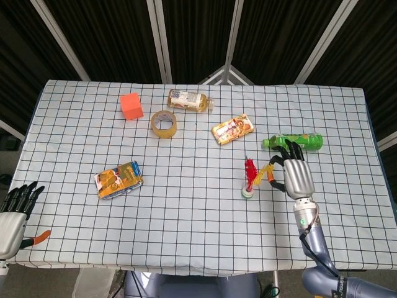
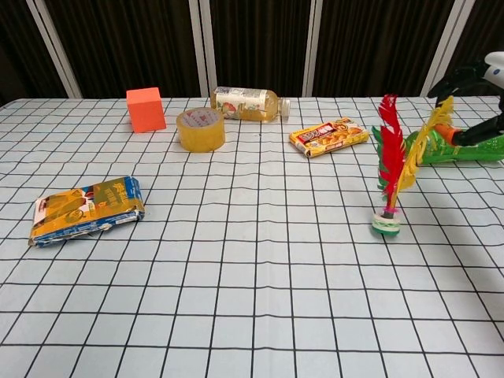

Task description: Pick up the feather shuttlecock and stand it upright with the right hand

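The feather shuttlecock stands with its white and green base on the cloth, right of the table's middle. Its red feathers point up. A yellow feather leans right to my right hand. That hand pinches its tip between the thumb and the dark fingers; only part of it shows at the chest view's right edge. My left hand hangs off the table's near left corner, fingers apart and holding nothing; the chest view does not show it.
A green bottle lies just behind my right hand. A snack packet, a tape roll, an amber bottle and an orange cube lie across the back. A flat foil packet lies left.
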Robot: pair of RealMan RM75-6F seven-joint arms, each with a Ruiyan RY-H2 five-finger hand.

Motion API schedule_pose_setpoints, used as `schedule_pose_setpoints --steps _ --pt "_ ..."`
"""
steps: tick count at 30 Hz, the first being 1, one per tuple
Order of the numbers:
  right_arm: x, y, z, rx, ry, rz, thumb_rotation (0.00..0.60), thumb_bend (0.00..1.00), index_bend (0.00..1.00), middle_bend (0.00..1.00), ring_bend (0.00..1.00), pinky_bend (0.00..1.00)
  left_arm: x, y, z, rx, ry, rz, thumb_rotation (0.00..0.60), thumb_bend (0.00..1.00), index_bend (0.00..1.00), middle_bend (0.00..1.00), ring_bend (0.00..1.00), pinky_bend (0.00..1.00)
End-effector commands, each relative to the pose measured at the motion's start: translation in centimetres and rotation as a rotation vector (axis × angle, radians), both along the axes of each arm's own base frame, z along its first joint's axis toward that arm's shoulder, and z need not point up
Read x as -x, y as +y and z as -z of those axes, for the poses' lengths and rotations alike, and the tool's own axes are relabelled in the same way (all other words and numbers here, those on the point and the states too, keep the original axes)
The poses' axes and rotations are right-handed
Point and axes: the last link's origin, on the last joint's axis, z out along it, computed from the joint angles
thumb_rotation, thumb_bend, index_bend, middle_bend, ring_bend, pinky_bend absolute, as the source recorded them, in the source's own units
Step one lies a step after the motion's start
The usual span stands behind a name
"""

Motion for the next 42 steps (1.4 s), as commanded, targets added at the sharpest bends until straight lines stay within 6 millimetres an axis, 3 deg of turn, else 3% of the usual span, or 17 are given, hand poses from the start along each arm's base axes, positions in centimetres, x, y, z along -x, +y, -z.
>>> schedule_pose_setpoints --steps 1,9,12,14,17,25,31,36,42 --pt "0.6 0.4 -0.3 0.004 0.0 0.009 0.6 0.56 0.64 0.26 0.0 0.0 0.0 0.0 0.0 0.0 0.001 0.001 0.6 0.0 0.0 0.0 0.0 0.0" --pt "1.1 1.7 -0.8 0.001 -0.027 -0.002 0.6 0.56 0.64 0.26 0.0 0.0 -0.1 0.0 0.1 0.002 0.004 0.003 0.6 0.0 0.0 0.0 0.0 0.0" --pt "1.0 2.1 -0.9 -0.002 -0.03 -0.012 0.6 0.56 0.42 0.24 0.0 0.0 -0.1 0.0 0.1 0.002 0.006 0.003 0.6 0.0 0.0 0.0 0.0 0.0" --pt "0.8 2.5 -1.0 -0.01 -0.023 -0.015 0.6 0.53 0.15 0.16 0.0 0.0 -0.1 0.0 0.1 0.001 0.007 0.004 0.6 0.0 0.0 0.0 0.0 0.0" --pt "0.7 2.9 -1.2 -0.015 0.002 -0.012 0.6 0.47 0.0 0.05 0.0 0.0 -0.1 0.0 0.2 0.001 0.007 0.004 0.6 0.0 0.0 0.0 0.0 0.0" --pt "1.8 4.5 -2.8 -0.021 0.069 0.022 0.6 0.42 0.0 0.0 0.0 0.0 -0.1 0.0 0.1 -0.002 0.007 0.009 0.6 0.0 0.0 0.0 0.0 0.0" --pt "4.0 6.6 -6.1 0.035 0.175 0.019 0.6 0.41 0.0 0.0 0.0 0.0 -0.1 -0.1 0.1 -0.004 0.01 0.015 0.6 0.0 0.0 0.0 0.0 0.0" --pt "6.6 10.2 -8.9 0.05 0.307 0.032 0.6 0.41 0.0 0.0 0.0 0.0 -0.2 -0.1 0.1 -0.009 0.017 0.03 0.6 0.0 0.0 0.0 0.0 0.0" --pt "8.9 15.0 -10.4 0.045 0.487 -0.034 0.6 0.41 0.0 0.0 0.0 0.0 -0.3 -0.2 0.0 -0.026 0.038 0.053 0.6 0.0 0.0 0.0 0.0 0.0"
